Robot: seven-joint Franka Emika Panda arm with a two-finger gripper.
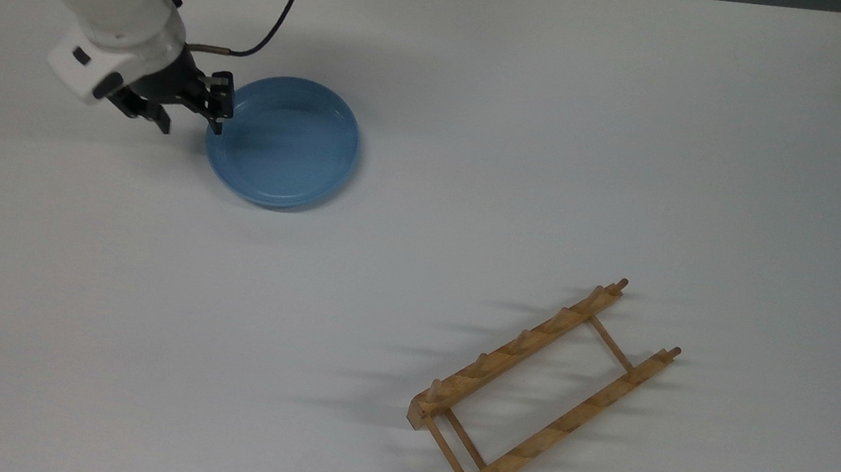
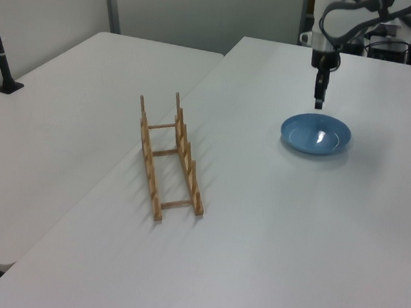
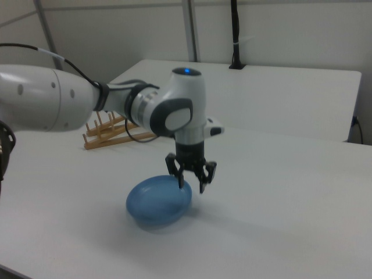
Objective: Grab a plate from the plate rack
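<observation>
Top view: plate (image 1: pixel 283 143) flat on table (image 1: pixel 562 125), well apart from plate rack (image 1: pixel 542 391); gripper (image 1: pixel 189 123) fingers apart over its rim, release step, next just retreat upward.

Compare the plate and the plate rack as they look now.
The plate is round, glossy light blue; the plate rack is long, light-brown wood. The plate is a shallow solid dish; the rack is an open frame with upright pegs. The plate lies beside the open gripper; the rack stands far from it. Both rest on the white table.
</observation>
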